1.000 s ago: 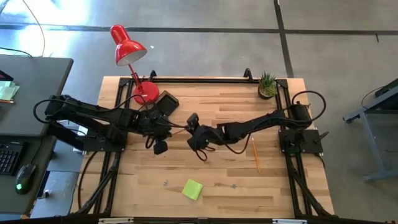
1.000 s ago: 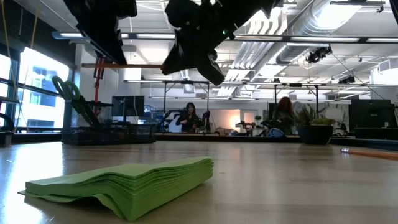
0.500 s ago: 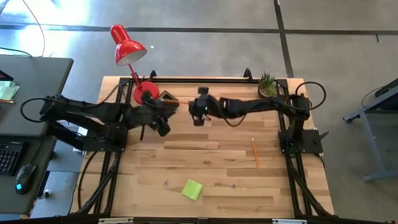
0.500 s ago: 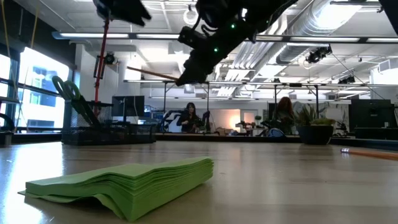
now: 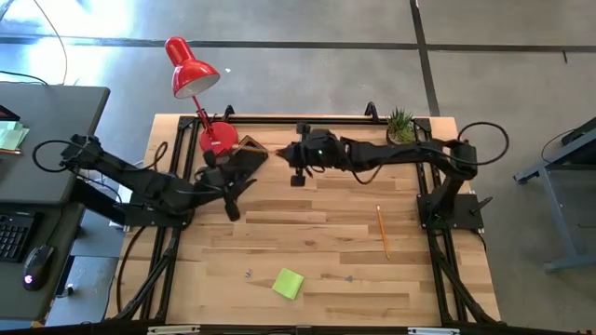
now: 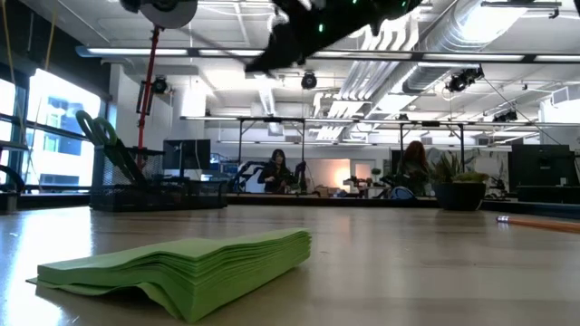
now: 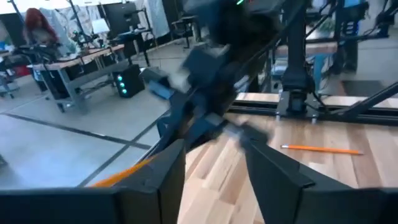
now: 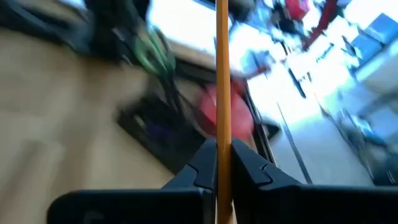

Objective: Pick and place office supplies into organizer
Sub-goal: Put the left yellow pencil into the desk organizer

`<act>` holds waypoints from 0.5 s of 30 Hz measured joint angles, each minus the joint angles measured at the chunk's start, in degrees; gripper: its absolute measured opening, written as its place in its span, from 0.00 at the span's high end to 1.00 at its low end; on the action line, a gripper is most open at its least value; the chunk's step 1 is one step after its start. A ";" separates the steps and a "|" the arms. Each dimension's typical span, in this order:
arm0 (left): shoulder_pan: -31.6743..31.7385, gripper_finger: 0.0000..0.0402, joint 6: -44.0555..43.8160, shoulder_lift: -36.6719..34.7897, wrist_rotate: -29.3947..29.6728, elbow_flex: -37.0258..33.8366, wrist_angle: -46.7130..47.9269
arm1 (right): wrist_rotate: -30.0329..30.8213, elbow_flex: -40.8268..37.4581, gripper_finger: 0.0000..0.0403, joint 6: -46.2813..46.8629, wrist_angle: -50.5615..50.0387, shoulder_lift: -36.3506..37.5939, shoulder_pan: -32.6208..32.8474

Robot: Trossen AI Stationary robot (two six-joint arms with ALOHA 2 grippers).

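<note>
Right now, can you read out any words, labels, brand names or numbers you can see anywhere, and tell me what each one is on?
No readable text in any view.
Sticky-note pad: plain green, no writing.
Pencil on the table and the pencil held in the right hand: any print is too small or blurred to read.
Organizer and red lamp: no label visible.
Room behind the table: any signs or screens are too far off to read.

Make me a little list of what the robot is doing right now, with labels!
right claw: shut on an orange pencil, up near the organizer
left claw: open, holding nothing
organizer: at the table's back, beside the red lamp
sticky-note pad: lying near the front edge
second pencil: lying on the table's right side
</note>
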State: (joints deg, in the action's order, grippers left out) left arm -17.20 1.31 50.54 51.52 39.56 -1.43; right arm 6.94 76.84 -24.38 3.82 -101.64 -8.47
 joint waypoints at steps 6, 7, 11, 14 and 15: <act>-4.41 0.70 -0.10 -11.29 0.40 -5.58 -0.63 | -5.55 0.02 0.98 1.78 1.13 2.99 2.50; -5.13 0.71 0.26 -13.39 0.28 -6.52 -2.18 | -7.45 0.02 0.98 2.46 2.44 2.99 2.55; -6.87 0.72 4.64 -20.07 -2.65 -11.27 -8.85 | -12.75 0.02 0.97 4.02 6.95 2.80 2.97; -7.25 0.72 6.54 -23.52 -5.88 -14.73 -13.15 | -15.86 0.00 0.98 4.95 10.42 2.59 2.98; -7.05 0.72 7.03 -23.82 -5.78 -15.63 -14.59 | -17.72 0.01 0.98 5.52 12.65 2.38 3.07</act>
State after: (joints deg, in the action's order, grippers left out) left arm -24.25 8.34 26.72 45.74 23.93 -16.02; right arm -10.78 76.85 -18.86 16.47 -99.26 -5.39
